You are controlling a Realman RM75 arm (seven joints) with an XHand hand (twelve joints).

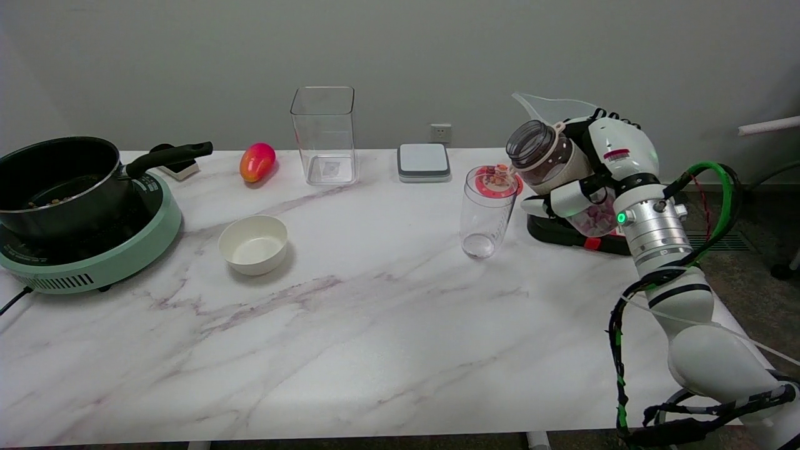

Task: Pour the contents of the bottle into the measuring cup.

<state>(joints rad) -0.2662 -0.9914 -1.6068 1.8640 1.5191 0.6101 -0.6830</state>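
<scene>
Worktop [350,350], left to right: black pot [59,181] on green cooker [94,262], white bowl [253,245], clear measuring cup [486,212] upright. At right, I have my right hand [594,181] with fingers [556,203] grasping the bottle [550,162], tilted, open mouth up-left near the cup's rim.

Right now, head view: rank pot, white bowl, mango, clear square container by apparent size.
1. pot
2. clear square container, though it stands farther back, so its apparent size may understate it
3. white bowl
4. mango, also farther back
</scene>
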